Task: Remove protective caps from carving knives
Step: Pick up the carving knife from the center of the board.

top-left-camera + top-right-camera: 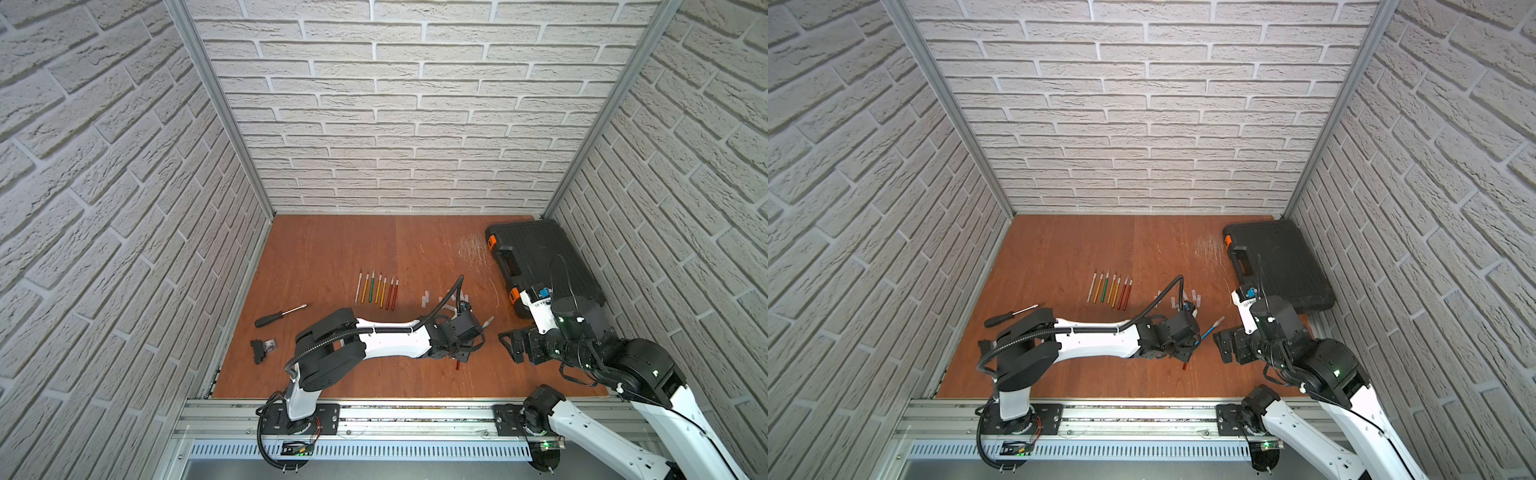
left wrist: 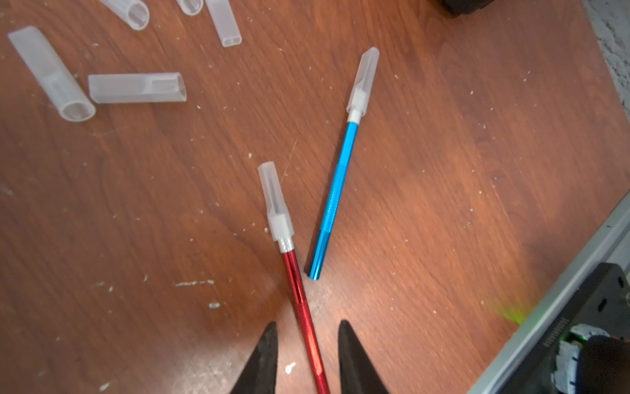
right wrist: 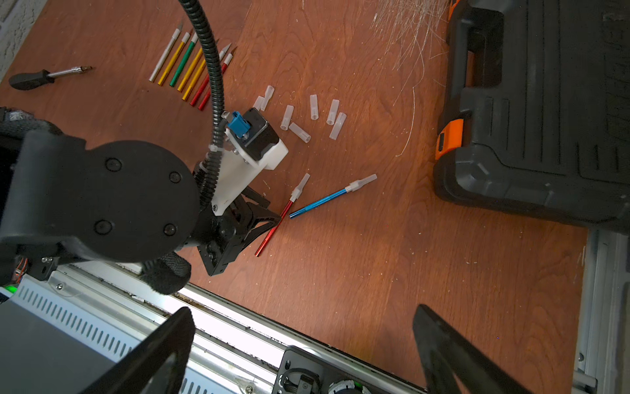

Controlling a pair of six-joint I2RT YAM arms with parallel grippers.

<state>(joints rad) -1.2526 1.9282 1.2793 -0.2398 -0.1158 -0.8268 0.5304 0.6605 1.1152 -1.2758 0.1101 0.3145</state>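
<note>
- The left gripper [image 2: 306, 324] is seen partly open around the red knife [image 2: 300, 290], with a gap on each side
- The red knife and the blue knife [image 2: 335, 194] are laid capped on the table [image 2: 443, 170], right of the middle
- Some loose caps [image 3: 300, 132] are scattered just beyond them
- The right gripper [image 3: 303, 308] is held wide open and empty, further right

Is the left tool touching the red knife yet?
Apart: the left wrist view shows the left tool straddling the red knife, wood visible on both sides.

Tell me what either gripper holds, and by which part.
Nothing is held. The left gripper straddles the red knife along its handle, gaps both sides; the right gripper is open, empty.
</note>
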